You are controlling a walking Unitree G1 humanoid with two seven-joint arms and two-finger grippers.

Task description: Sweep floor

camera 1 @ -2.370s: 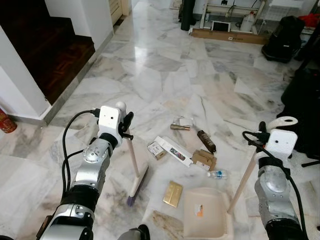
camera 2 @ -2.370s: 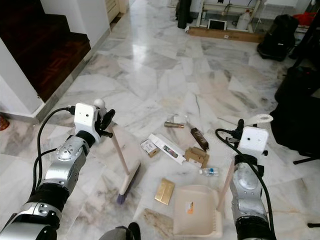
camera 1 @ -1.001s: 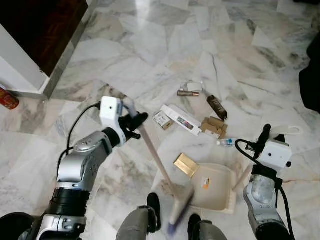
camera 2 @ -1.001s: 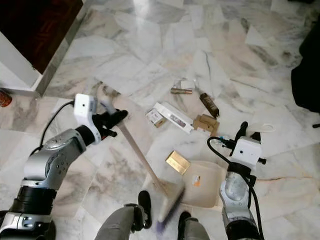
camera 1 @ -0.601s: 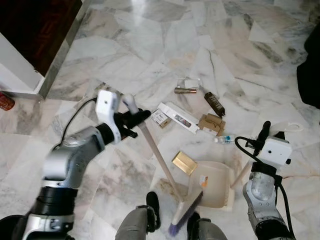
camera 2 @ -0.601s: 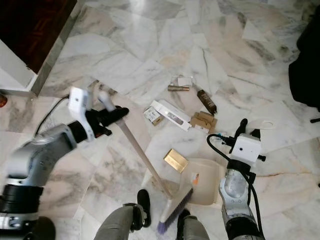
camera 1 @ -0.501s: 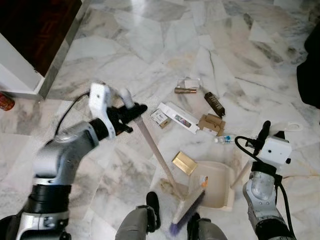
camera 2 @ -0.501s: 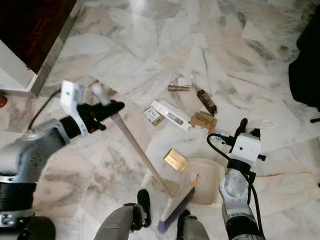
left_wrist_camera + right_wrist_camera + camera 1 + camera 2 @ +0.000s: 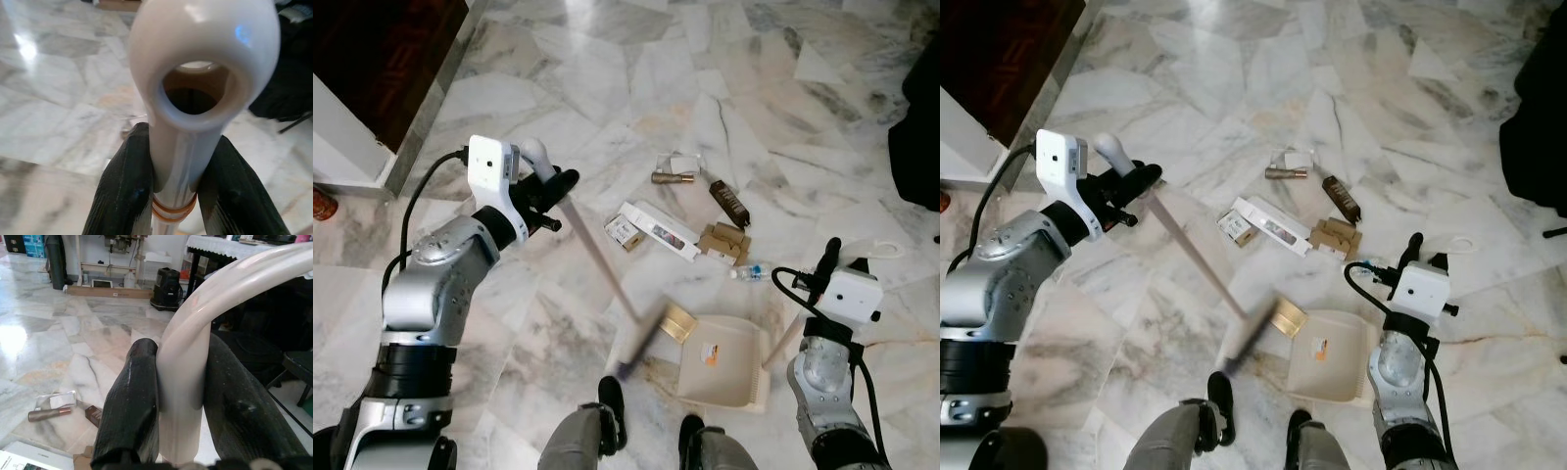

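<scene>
While one broom (image 9: 597,264) stays clenched in the left hand (image 9: 553,191) and one dustpan (image 9: 720,360) handle in the right hand (image 9: 178,396), the brush head has swung leftward off the pan to the marble floor (image 9: 636,88), beside the gold box (image 9: 678,320).

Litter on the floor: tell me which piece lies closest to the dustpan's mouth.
The flat gold packet, at the front lip of the beige dustpan beside the blurred broom head. The white box, cardboard scraps and small bottle lie farther out.

Litter (image 9: 690,230) crowds the marble beyond the dustpan (image 9: 720,364); bare floor (image 9: 548,117) lies leftward.
</scene>
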